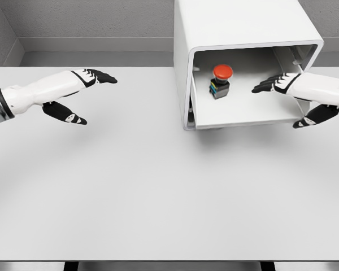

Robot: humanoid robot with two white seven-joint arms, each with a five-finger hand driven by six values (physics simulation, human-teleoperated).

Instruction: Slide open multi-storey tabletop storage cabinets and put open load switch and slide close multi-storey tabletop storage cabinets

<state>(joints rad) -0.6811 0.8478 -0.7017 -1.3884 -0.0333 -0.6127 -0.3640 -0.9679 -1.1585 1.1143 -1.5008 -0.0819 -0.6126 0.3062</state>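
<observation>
Sitting in the open drawer [243, 113], load switch [221, 81]; right robot hand [271, 84] spread, empty.

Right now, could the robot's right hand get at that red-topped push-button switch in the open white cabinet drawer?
Probably yes: the right hand hovers open inside the drawer, beside the switch, with nothing between them.

White cabinet [237, 34] at table rear, drawer [243, 110] slid open, red-capped load switch [221, 81] upright inside

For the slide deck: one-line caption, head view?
Red-button switch sits in the open cabinet drawer; right hand open beside it.
</observation>
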